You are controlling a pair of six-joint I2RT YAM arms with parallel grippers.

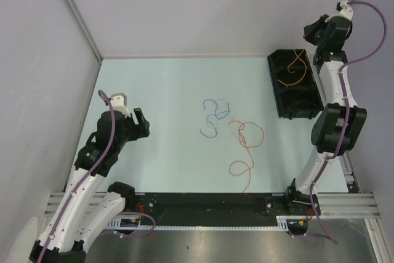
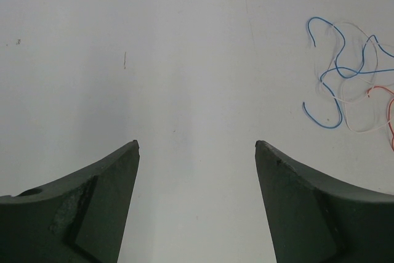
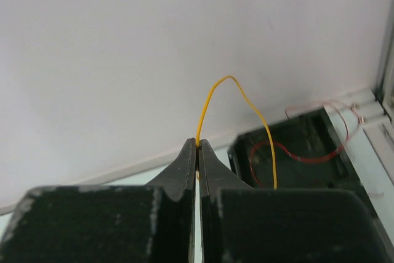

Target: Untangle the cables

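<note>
White walls box in a pale table (image 1: 172,90). At its far right stands a black tray (image 1: 278,84), long side running far to near. A yellow cable (image 3: 231,79) drops into it, and a red cable (image 3: 295,157) lies looped on its floor (which compartment holds which, I cannot tell).

The right gripper (image 3: 198,146) is raised above the tray's far end, its jaws pressed together on the yellow cable. From the pinch the cable arcs up, then bends down into the tray.

The left gripper (image 2: 197,145) hangs over the table's left part, jaws spread wide and holding nothing.

Mid-table lies a blue cable (image 1: 212,115), curled and snagged with a thin whitish cable (image 2: 360,129); its length runs roughly far to near. Just beside it on the right, an orange-red cable (image 1: 246,146) makes two loops, one beyond the other, and its straight tail points at the near edge.
</note>
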